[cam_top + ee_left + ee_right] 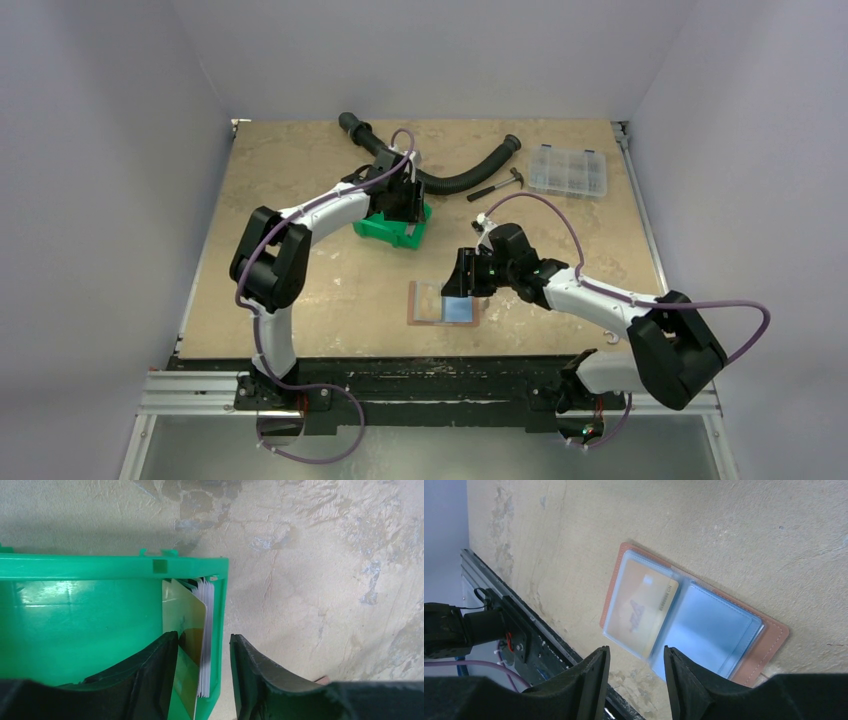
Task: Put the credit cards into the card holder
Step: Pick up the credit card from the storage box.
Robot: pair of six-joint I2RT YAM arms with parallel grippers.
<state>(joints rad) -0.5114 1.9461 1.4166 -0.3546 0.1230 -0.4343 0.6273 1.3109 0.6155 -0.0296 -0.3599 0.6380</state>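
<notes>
Mottled beige desk (300, 310) carrying a green bin (100, 567) towards the back and, nearer the arm bases, the reddish-brown card holder (769, 636), which lies open and flat. Left end effector (204, 637): partly open and gripping nothing, with one finger inside the bin beside an upright yellow-gold card (187, 615) and a stack of white cards (207, 630) in the bin's corner, and the other finger outside the bin wall. Right end effector (636, 651): partly open and empty above the card holder, whose clear pockets show a pocketed gold card (641, 607) on one side and a light blue surface (711, 630) on the other, card or lining not distinguishable.
</notes>
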